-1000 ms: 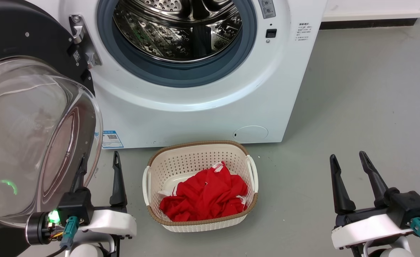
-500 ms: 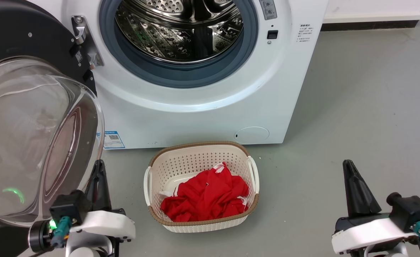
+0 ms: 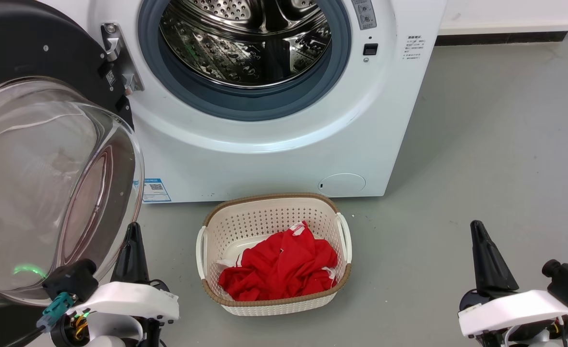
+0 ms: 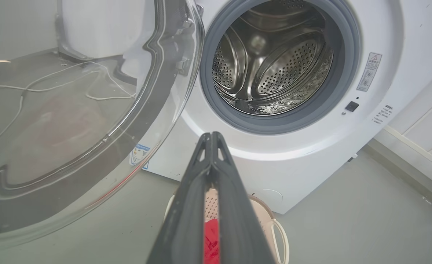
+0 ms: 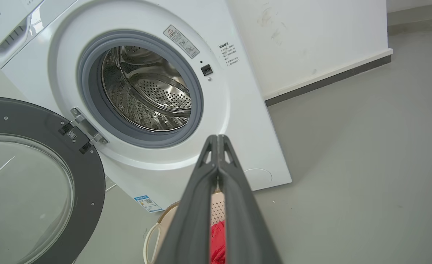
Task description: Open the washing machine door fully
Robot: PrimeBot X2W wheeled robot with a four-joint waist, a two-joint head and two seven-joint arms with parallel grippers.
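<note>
- While the head camera looks down at the floor [image 3: 481, 144], the left gripper [image 3: 132, 230] rises at the lower left on its white wrist. Its two dark fingers are pressed together into one wedge and hold nothing.
- The right gripper [image 3: 477, 227] stands the same way at the lower right, fingers closed tip to tip and empty.
- Left of the left fingers and just beside them, the washing machine door [image 3: 47, 159] hangs swung wide on its metal hinge [image 3: 120, 58], with its glass bowl bulging outward. This view does not show whether glass and finger touch.
- Ahead of both pairs of fingertips stands the washing machine [image 3: 274, 159], its steel drum [image 3: 245, 43] gleaming in the round opening.
- Between the grippers a beige laundry basket [image 3: 269, 198] sits on the floor just in front of the washing machine. A crumpled red cloth [image 3: 279, 267] lies in it.
- In the left wrist view, the left gripper [image 4: 211, 136] points up at the washing machine [image 4: 311, 146], tips shut against each other.
- The washing machine door [image 4: 73, 110] stands left of the fingers, apart from them, and the drum [image 4: 271, 66] lies beyond the tips.
- The laundry basket [image 4: 279, 234] lies under the fingers, and the red cloth [image 4: 211, 242] shows through the slit between them.
- In the right wrist view, the right gripper [image 5: 218, 138] is also shut and aims at the washing machine [image 5: 238, 121].
- The drum [image 5: 150, 95] lies up and left of the tips, and the washing machine door [image 5: 36, 176] is far left on its hinge [image 5: 85, 128].
- The laundry basket [image 5: 153, 234] with the red cloth [image 5: 218, 242] lies beneath the fingers.
</note>
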